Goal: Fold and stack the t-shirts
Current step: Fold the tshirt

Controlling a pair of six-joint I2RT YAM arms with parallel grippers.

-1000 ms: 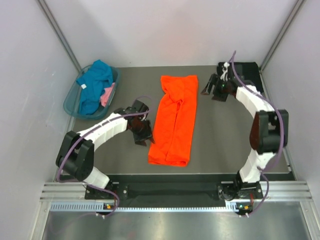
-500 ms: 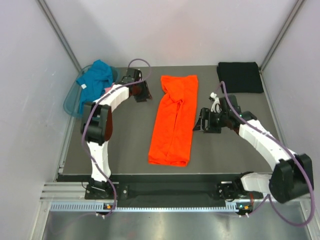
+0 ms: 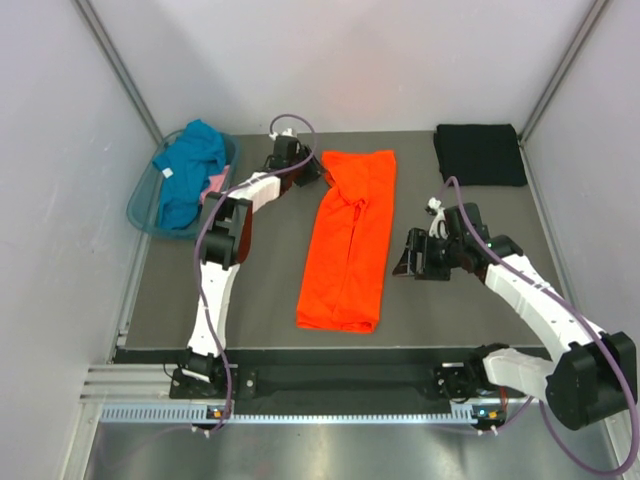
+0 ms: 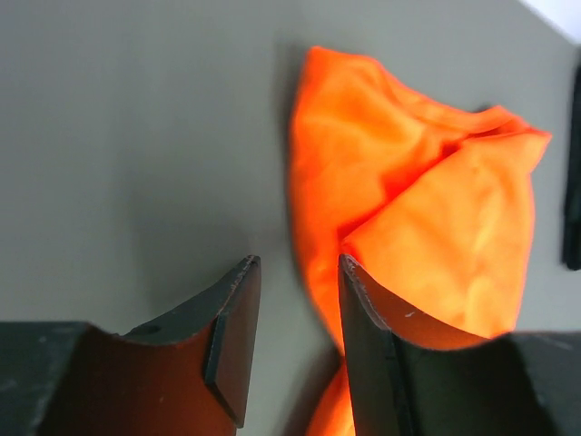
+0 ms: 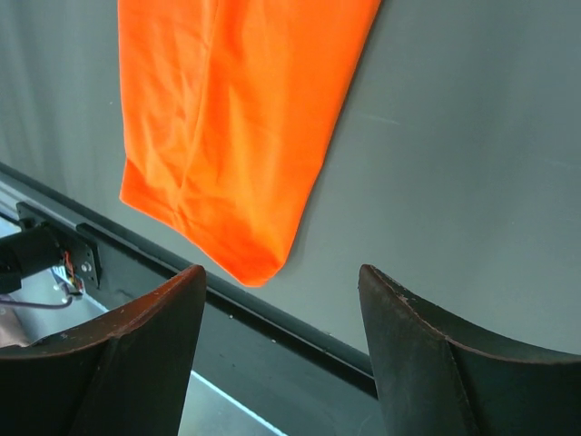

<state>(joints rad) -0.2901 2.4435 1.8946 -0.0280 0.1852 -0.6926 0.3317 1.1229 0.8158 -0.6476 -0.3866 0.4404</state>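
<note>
The bright orange t-shirt point(image 3: 350, 240) lies folded into a long strip down the middle of the mat. My left gripper point(image 3: 314, 172) is at its far left corner, open with a narrow gap. In the left wrist view point(image 4: 298, 263) one finger point(image 4: 377, 350) is over the orange cloth's point(image 4: 427, 209) edge and the other is over bare mat. My right gripper point(image 3: 404, 263) is wide open and empty beside the shirt's right edge. The right wrist view point(image 5: 281, 272) shows the shirt's near end point(image 5: 227, 136). A folded black t-shirt point(image 3: 480, 153) lies at the far right corner.
A translucent blue-green basket point(image 3: 142, 205) at the far left holds a teal t-shirt point(image 3: 190, 170) and a pink one point(image 3: 214, 186). The mat's dark front rail point(image 5: 300, 336) runs just past the orange shirt's near end. Grey walls close in both sides.
My left arm swung from beside the shirt's middle to the basket side, then to the shirt's far left corner. My right arm came from the black shirt to the orange shirt's right edge.
</note>
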